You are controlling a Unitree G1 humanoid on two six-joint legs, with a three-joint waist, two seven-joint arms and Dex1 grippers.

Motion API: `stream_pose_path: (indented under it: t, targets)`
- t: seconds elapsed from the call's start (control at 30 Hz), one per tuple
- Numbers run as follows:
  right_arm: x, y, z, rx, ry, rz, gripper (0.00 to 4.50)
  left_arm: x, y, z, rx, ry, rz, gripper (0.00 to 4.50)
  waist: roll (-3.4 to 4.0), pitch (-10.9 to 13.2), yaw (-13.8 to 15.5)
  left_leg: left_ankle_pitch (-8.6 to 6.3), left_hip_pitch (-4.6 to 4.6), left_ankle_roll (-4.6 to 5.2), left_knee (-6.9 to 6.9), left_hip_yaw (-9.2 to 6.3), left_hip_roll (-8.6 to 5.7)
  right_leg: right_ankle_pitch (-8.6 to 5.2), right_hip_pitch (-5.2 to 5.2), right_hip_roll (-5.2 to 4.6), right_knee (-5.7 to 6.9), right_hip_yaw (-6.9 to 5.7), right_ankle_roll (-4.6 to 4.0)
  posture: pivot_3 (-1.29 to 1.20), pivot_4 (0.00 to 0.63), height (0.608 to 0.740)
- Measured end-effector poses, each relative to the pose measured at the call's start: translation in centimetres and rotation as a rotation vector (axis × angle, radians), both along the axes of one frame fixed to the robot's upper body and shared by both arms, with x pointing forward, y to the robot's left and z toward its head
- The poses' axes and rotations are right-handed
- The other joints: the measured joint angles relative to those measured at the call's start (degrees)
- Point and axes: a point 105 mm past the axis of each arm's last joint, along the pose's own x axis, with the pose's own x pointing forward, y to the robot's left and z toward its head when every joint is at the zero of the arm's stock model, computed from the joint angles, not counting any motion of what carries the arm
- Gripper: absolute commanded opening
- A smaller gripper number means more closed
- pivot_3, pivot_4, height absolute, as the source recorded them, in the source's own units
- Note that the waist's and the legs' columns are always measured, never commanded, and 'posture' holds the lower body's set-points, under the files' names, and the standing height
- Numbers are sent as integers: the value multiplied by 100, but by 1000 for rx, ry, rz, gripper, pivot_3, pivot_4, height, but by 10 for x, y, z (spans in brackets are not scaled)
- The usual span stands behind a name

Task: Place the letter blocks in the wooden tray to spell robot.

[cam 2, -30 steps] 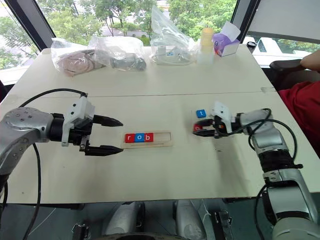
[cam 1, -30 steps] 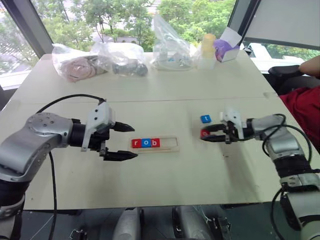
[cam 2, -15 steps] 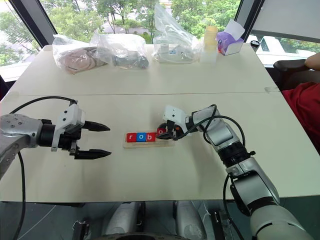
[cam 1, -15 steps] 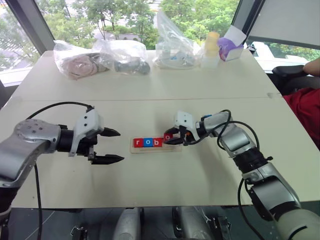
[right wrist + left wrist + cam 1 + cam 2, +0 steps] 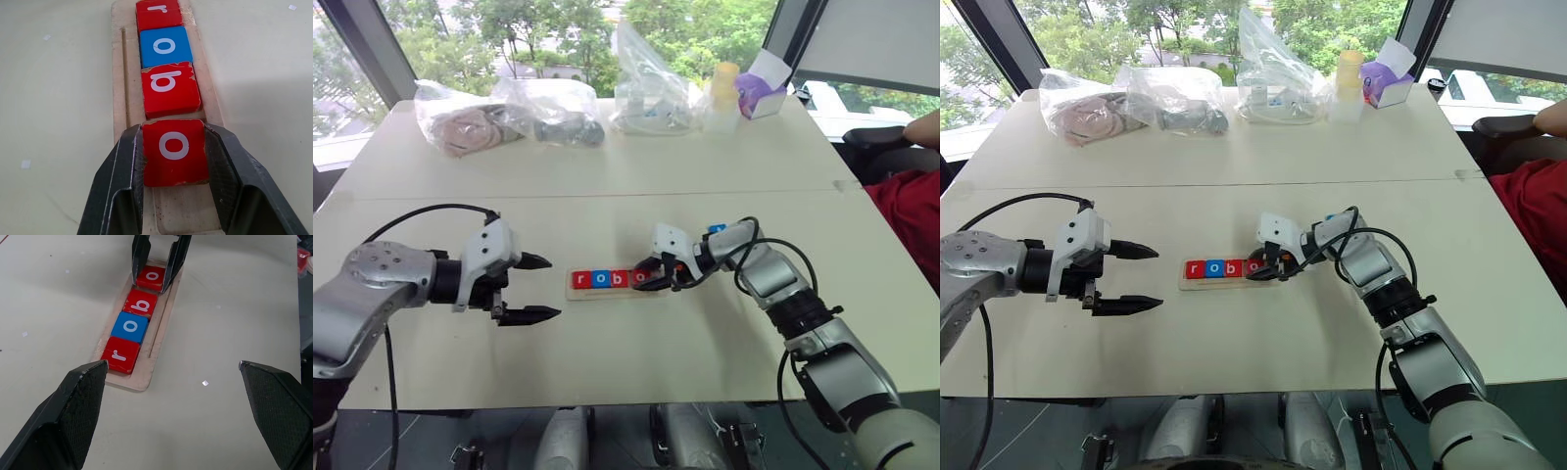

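- Left eye view: broad cream-white rectangular table (image 5: 607, 186), with a seam across its width on the far side of the long narrow light-wood tray (image 5: 615, 283), which lies about mid-table.
- Far edge of table, well beyond the tray: three clear plastic bags (image 5: 553, 113) with contents, a pale yellow bottle (image 5: 722, 96), a purple and white carton (image 5: 762, 90).
- Person's red sleeve and arm (image 5: 911, 196) at the table's right side, well apart from the tray.
- Left gripper (image 5: 533, 288) hovers just off the tray's r end, its two black fingers spread wide with nothing between them; left wrist view looks along the tray from that end.
- Right gripper (image 5: 173, 152) is over the tray's other end, jaws closed tight on the sides of a red square letter block with a white o (image 5: 173, 152).
- That red o block sits in the tray's slot as fourth in the row, just beside the red b block (image 5: 170, 88); whether it rests flat on the tray floor I cannot tell.
- Row in the tray: red r block (image 5: 121, 355), blue o block (image 5: 130, 326), red b, then the gripped red o.
- Small blue block (image 5: 718, 229) on the table beyond the right gripper, partly hidden by the arm; letter not legible.
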Motion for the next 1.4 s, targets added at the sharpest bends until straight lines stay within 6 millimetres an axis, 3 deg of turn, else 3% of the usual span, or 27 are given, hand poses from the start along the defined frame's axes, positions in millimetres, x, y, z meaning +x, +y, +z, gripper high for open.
stream_pose_path:
  t: [0.13,0.33,0.5,0.77,1.13,1.4]
  targets:
    - [1,3,-1,8,-7,1,1194,1,0,0,1,-3,2,4500,0,0,-22,0,1,0,0,-1,0,0,1,0,2,-2,0,0,150,740]
    - [2,6,-1,15,-24,4,4125,1,0,0,-1,-4,3,4500,0,0,-44,0,3,0,2,-1,0,0,-1,0,13,-1,1,0,150,740]
    - [5,7,2,33,-29,-29,4125,1,0,0,-1,-4,3,4500,0,0,-44,0,3,-1,2,-2,0,0,-3,0,17,-1,1,0,150,740]
    - [7,-8,36,129,-97,-128,4125,1,0,-1,-1,-3,3,4500,-1,-1,-31,0,2,-1,1,-6,0,0,-5,-1,20,-1,1,0,150,740]
    - [12,-18,13,50,-159,-137,4125,4,-3,-1,-9,1,-8,4500,-1,-1,-53,1,2,-1,1,3,-2,0,-9,5,26,-1,0,0,150,740]
    - [30,-17,11,23,-231,-153,4125,4,-3,-1,-8,1,-3,4500,-1,-1,-53,1,2,-1,1,3,-1,0,-9,4,28,-1,0,0,150,740]
